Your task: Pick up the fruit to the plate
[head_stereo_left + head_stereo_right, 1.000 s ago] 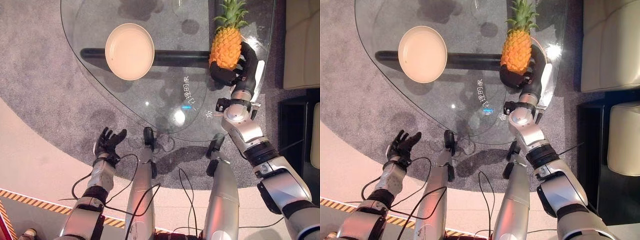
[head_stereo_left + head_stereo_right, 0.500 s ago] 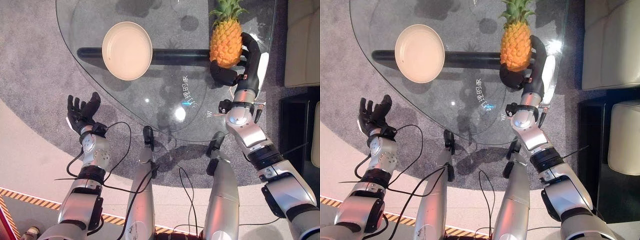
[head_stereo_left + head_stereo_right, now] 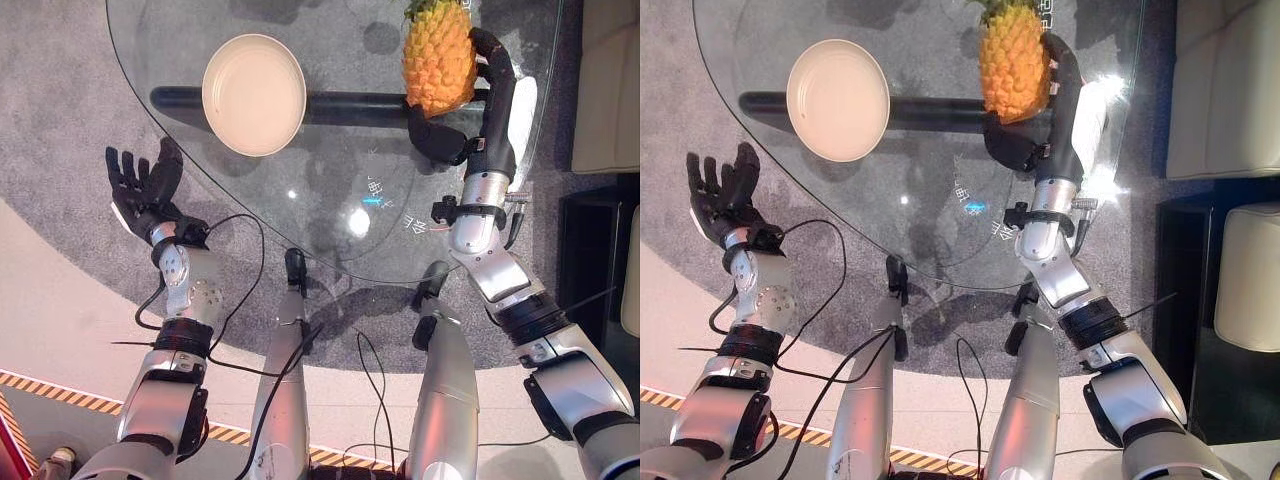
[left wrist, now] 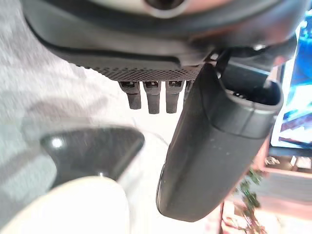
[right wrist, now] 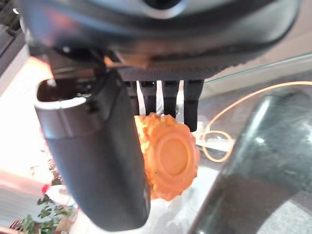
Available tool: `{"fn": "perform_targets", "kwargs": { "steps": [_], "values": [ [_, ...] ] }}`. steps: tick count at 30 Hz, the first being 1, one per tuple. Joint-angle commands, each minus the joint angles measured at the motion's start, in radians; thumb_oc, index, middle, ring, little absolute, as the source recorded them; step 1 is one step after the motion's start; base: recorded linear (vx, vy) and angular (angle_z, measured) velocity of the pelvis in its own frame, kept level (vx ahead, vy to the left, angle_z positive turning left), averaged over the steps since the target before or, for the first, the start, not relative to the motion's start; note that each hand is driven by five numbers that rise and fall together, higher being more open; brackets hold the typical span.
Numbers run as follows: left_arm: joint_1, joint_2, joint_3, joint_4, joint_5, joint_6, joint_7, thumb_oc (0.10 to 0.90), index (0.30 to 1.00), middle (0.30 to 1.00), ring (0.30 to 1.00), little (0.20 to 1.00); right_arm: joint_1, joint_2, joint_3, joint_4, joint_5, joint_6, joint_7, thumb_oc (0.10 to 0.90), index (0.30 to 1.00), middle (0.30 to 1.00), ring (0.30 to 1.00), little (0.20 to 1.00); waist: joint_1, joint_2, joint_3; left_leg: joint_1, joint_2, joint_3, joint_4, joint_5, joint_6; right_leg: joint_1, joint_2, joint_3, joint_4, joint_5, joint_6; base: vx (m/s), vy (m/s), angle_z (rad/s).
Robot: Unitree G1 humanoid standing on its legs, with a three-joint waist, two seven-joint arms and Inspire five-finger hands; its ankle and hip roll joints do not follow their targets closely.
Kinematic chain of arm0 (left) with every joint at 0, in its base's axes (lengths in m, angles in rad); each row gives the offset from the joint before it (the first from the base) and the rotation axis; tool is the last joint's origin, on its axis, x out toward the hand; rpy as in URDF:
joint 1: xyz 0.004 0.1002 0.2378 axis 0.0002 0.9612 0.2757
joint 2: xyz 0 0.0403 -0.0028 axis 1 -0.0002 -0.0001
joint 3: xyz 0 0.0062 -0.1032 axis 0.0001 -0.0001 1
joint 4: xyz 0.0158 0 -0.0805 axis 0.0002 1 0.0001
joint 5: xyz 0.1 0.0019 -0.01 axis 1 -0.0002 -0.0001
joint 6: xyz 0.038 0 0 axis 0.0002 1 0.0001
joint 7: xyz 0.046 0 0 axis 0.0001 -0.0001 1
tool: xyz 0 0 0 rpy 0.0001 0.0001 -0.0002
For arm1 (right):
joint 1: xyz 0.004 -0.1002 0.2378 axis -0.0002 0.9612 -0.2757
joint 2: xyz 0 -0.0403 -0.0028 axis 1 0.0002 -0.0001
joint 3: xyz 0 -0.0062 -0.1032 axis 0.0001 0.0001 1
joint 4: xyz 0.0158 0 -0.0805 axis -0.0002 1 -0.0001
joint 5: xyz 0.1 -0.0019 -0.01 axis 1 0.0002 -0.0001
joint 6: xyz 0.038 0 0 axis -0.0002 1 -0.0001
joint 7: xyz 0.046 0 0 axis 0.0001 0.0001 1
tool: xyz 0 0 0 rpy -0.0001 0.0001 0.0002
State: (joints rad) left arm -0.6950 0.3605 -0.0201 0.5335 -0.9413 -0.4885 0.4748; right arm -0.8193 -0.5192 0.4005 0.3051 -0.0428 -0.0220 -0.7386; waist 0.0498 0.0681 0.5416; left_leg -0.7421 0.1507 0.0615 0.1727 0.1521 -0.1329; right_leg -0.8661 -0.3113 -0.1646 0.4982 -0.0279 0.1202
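A glass table (image 3: 330,215) bearing a plate (image 3: 254,94) stands on grey carpet (image 3: 70,150).

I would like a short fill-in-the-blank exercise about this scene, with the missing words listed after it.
1. The right hand is shut on the ____.
2. The plate lies on a table made of ____.
3. The fingers of the left hand are ____, and it holds nothing.
4. The plate has ____ on it so far.

Missing words: pineapple; glass; open; nothing
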Motion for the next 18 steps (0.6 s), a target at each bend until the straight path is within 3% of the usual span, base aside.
{"fn": "perform_targets", "kwargs": {
  "steps": [1, 9, 18],
  "values": [
    [-0.044, 0.049, 0.033, -0.109, 0.113, -0.06, -0.075, 0.8, 0.9, 0.9, 0.9, 0.9, -0.076, -0.064, -0.022, -0.175, -0.122, -0.142, -0.008, 0.1, 0.3, 0.3, 0.3, 0.2, -0.018, -0.004, -0.022, -0.052, 0.011, -0.019, 0.121, -0.077, -0.015, 0.041, 0.003, -0.004, -0.104, 0.054, 0.043, 0.0, 0.0, 0.0],
    [-0.062, 0.044, -0.018, -0.252, 0.147, 0.032, -0.192, 0.8, 0.9, 0.9, 0.9, 0.9, -0.073, -0.07, -0.031, -0.185, -0.168, -0.171, 0.034, 0.1, 0.3, 0.3, 0.3, 0.2, -0.022, -0.006, -0.022, -0.051, 0.012, -0.017, 0.118, -0.081, -0.013, 0.048, 0.003, -0.006, -0.119, 0.062, 0.049, 0.0, -0.004, 0.02],
    [-0.072, 0.057, -0.072, -0.337, 0.034, 0.154, -0.333, 0.8, 0.9, 0.9, 0.9, 0.9, -0.095, -0.104, 0.005, -0.229, -0.208, -0.187, 0.093, 0.1, 0.3, 0.3, 0.3, 0.2, -0.025, -0.007, -0.022, -0.046, 0.014, -0.012, 0.106, -0.076, -0.013, 0.055, 0.003, -0.008, -0.139, 0.074, 0.057, 0.0, 0.0, 0.0]
  ]
}}
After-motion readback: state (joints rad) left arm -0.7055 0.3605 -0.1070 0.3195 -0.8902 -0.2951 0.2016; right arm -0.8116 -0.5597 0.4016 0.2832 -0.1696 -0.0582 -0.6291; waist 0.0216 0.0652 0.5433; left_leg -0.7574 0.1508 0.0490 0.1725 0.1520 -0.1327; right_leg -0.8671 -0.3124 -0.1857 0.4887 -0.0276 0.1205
